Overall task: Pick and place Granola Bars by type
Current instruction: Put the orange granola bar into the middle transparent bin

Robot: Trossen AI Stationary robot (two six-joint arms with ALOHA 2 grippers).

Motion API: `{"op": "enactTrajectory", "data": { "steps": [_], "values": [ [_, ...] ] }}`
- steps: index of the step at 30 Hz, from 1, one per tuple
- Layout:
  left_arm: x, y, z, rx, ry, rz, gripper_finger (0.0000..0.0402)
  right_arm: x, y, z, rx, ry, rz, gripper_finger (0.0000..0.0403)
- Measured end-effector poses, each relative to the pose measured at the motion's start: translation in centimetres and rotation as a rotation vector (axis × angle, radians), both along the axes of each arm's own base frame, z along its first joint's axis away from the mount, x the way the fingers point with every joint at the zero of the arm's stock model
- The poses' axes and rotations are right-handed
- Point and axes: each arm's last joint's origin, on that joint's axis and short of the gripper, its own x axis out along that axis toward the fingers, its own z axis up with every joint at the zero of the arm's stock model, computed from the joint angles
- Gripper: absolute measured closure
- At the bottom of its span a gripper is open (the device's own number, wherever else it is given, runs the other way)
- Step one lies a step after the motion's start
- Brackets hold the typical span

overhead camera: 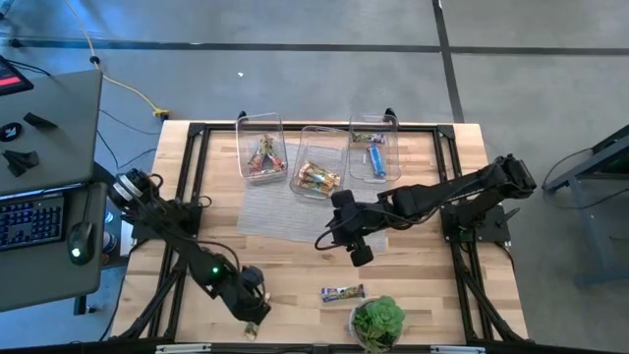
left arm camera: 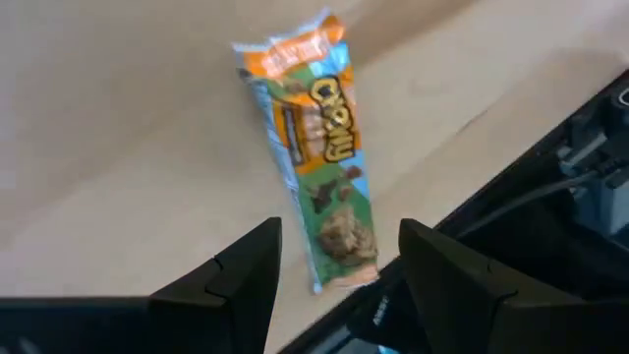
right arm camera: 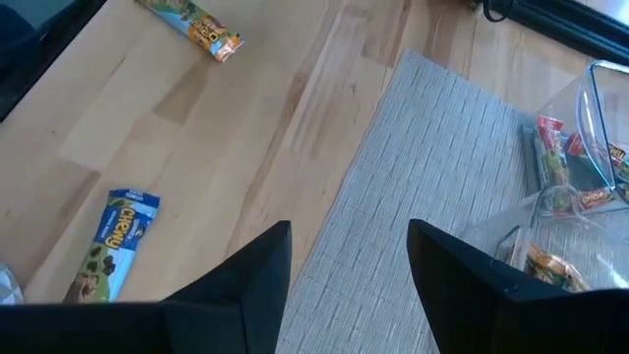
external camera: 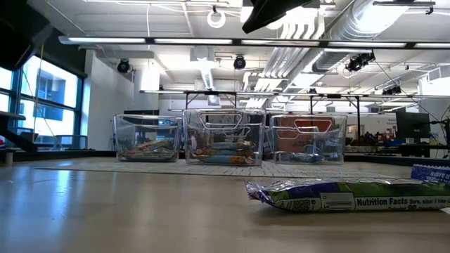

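Wood table (overhead camera: 413,285) w/ grey mat (overhead camera: 285,211) at the back; three clear bins (overhead camera: 319,157) lined up behind it, sorted bars seen inside. Left gripper (left arm camera: 334,265) is held low at the front edge, fingers spread, orange-green bar (left arm camera: 319,147) lying between/ahead, not grasped. Right gripper (right arm camera: 349,261) is held over the mat edge, fingers apart, nothing held. Blue bar (overhead camera: 342,292) lies beside the plant (overhead camera: 377,321).

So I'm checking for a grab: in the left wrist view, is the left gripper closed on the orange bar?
No, the left gripper is open above the orange bar, which lies flat on the table.
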Motion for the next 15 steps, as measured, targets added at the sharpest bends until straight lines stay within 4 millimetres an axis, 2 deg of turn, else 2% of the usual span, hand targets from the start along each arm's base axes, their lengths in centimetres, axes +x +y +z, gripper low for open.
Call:
{"op": "enactTrajectory", "data": {
  "steps": [7, 15],
  "values": [
    [0.6, 0.1, -2.0, 0.007, 0.098, 0.036, 0.0202, 0.1, 0.0, 0.1, -0.035, -0.014, 0.038, 0.0215],
    [1.5, 0.4, -2.8, 0.011, 0.098, 0.067, 0.0202, 0.2, 0.0, 0.2, -0.055, -0.033, 0.059, 0.0215]
  ]
}}
